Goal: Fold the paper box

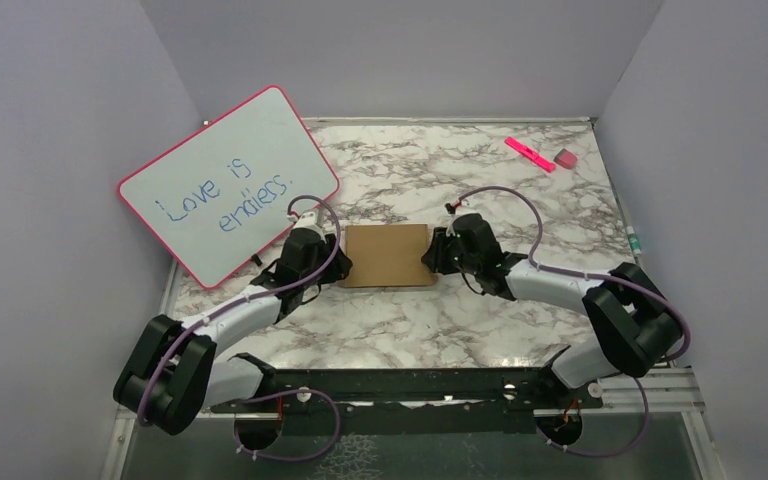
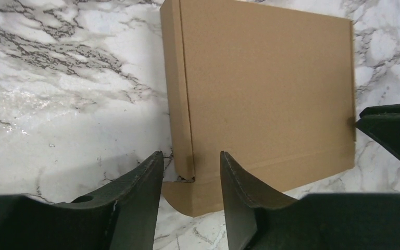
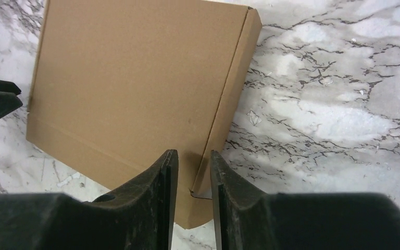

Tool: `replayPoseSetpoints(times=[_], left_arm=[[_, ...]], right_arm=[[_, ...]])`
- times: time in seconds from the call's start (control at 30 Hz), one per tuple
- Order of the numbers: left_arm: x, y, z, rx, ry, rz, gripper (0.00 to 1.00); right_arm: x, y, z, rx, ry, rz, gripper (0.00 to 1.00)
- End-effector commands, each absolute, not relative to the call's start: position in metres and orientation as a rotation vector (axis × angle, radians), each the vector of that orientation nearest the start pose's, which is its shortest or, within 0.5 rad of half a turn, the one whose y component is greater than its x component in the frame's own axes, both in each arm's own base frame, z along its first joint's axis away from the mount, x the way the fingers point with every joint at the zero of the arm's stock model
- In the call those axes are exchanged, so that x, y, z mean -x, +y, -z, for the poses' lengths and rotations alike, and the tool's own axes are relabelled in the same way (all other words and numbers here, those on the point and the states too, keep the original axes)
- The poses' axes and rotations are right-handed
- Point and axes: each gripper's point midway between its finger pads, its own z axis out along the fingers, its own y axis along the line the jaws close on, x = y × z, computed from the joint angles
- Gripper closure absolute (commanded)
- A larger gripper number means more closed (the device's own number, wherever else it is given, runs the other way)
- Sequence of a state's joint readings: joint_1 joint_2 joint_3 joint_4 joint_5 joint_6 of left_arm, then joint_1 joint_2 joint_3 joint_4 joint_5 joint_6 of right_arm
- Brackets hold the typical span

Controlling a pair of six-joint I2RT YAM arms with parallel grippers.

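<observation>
The paper box (image 1: 387, 255) is a closed, flat brown cardboard box lying at the middle of the marble table. My left gripper (image 1: 332, 262) is at its left edge and my right gripper (image 1: 430, 256) at its right edge. In the left wrist view the left gripper (image 2: 191, 153) is open, its jaws standing over the near left corner and side wall of the box (image 2: 265, 94). In the right wrist view the right gripper (image 3: 193, 152) is open by a narrower gap, over the near right corner of the box (image 3: 135, 88).
A pink-framed whiteboard (image 1: 228, 185) with blue writing leans against the left wall, close behind the left arm. A pink marker (image 1: 529, 153) and a small eraser (image 1: 566, 158) lie at the back right. Walls enclose the table on three sides.
</observation>
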State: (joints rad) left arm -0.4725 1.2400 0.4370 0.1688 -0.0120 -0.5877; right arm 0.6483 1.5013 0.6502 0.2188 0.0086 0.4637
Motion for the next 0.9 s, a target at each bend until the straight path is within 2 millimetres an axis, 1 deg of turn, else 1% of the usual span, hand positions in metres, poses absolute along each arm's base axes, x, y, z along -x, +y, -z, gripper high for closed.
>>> replayPoseSetpoints(times=[0.0, 0.07, 0.13, 0.4, 0.47, 0.57, 0.63, 0.7, 0.8, 0.87], left_arm=[[-0.283, -0.169, -0.078, 0.134, 2.197, 0.6, 0.53], [-0.285, -0.169, -0.081, 0.137, 2.181, 0.602, 0.51], [-0.286, -0.169, -0.078, 0.131, 2.191, 0.596, 0.51], [-0.284, -0.171, -0.044, 0.114, 2.273, 0.567, 0.5], [-0.279, -0.175, -0.037, 0.09, 2.3, 0.593, 0.52], [-0.272, -0.178, -0.028, 0.077, 2.323, 0.619, 0.57], [-0.268, -0.182, -0.027, 0.064, 2.328, 0.642, 0.6], [-0.268, -0.184, -0.032, 0.063, 2.315, 0.66, 0.61], [-0.273, -0.183, -0.05, 0.069, 2.274, 0.652, 0.61], [-0.279, -0.177, -0.066, 0.08, 2.242, 0.613, 0.57]], right_arm=[[-0.295, 0.245, -0.068, 0.201, 2.239, -0.624, 0.65], [-0.294, 0.244, -0.065, 0.187, 2.24, -0.63, 0.64], [-0.291, 0.242, -0.056, 0.179, 2.26, -0.627, 0.64], [-0.277, 0.238, -0.025, 0.174, 2.33, -0.628, 0.64], [-0.274, 0.235, -0.018, 0.178, 2.347, -0.617, 0.65], [-0.272, 0.233, -0.014, 0.193, 2.359, -0.603, 0.67], [-0.271, 0.234, -0.018, 0.216, 2.349, -0.612, 0.68], [-0.271, 0.236, -0.028, 0.25, 2.322, -0.626, 0.69], [-0.272, 0.239, -0.047, 0.298, 2.284, -0.638, 0.67], [-0.274, 0.241, -0.064, 0.339, 2.246, -0.638, 0.63]])
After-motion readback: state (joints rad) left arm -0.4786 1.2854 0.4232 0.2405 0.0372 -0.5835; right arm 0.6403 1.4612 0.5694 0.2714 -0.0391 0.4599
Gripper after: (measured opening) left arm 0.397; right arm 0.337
